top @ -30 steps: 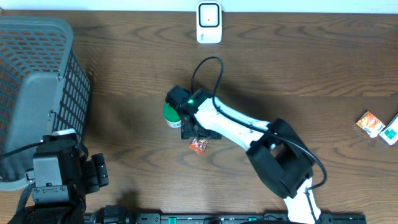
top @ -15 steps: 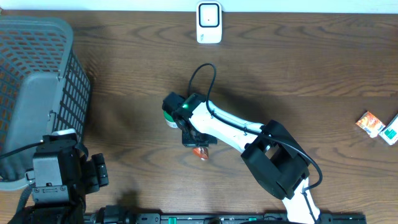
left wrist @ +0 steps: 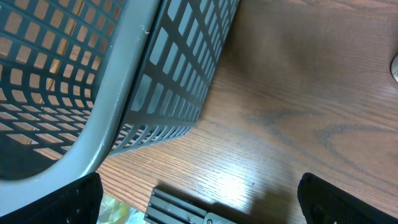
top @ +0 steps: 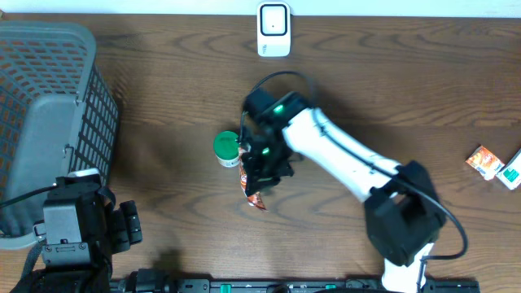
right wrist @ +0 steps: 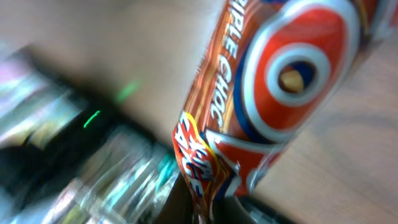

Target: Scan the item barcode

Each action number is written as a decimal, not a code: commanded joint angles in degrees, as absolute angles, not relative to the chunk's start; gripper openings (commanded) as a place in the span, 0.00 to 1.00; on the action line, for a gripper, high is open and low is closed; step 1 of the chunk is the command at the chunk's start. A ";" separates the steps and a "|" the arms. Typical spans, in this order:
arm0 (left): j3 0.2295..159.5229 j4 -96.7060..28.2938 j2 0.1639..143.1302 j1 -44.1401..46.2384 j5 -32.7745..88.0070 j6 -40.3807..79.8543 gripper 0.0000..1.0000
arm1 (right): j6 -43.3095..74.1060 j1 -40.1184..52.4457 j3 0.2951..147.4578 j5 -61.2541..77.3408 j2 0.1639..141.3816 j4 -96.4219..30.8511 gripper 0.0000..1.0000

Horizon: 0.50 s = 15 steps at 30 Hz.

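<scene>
The item is an orange and red snack packet (top: 253, 194) (right wrist: 273, 93) with blue and white print. My right gripper (top: 260, 169) (right wrist: 205, 208) is shut on one crimped end of it, and the packet hangs from the jaws just above the table, beside a green-lidded tub (top: 226, 149). No barcode shows on the side facing the wrist camera. The white scanner (top: 273, 29) stands at the back edge, well apart from the packet. My left gripper (top: 122, 228) (left wrist: 205, 208) rests open at the front left, with nothing between its fingers.
A grey mesh basket (top: 49, 122) (left wrist: 124, 93) fills the left side, close to my left arm. An orange packet (top: 486, 161) and a white and green item (top: 512, 172) lie at the right edge. A black rail (left wrist: 186, 208) runs along the table's front.
My right gripper has shut on the snack packet and lifted it off the table. The arm has swung so its wrist now sits further right and back. The left arm has not moved.
</scene>
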<state>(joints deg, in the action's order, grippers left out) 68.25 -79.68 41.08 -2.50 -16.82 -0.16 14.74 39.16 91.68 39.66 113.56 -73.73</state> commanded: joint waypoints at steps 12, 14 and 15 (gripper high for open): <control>68.45 -79.92 40.84 -2.28 -17.17 -0.10 0.98 | -41.78 29.12 78.96 70.54 112.84 -84.12 0.01; 68.45 -79.92 40.84 -2.28 -17.17 -0.10 0.98 | -42.26 29.12 74.41 71.99 112.84 -80.73 0.01; 68.45 -79.92 40.84 -2.28 -17.17 -0.12 0.98 | -42.24 29.12 72.58 72.38 112.84 -79.29 0.01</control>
<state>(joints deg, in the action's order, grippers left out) 68.25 -79.70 41.08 -2.50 -16.82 -0.16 -35.46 29.36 76.90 66.17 113.30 -81.03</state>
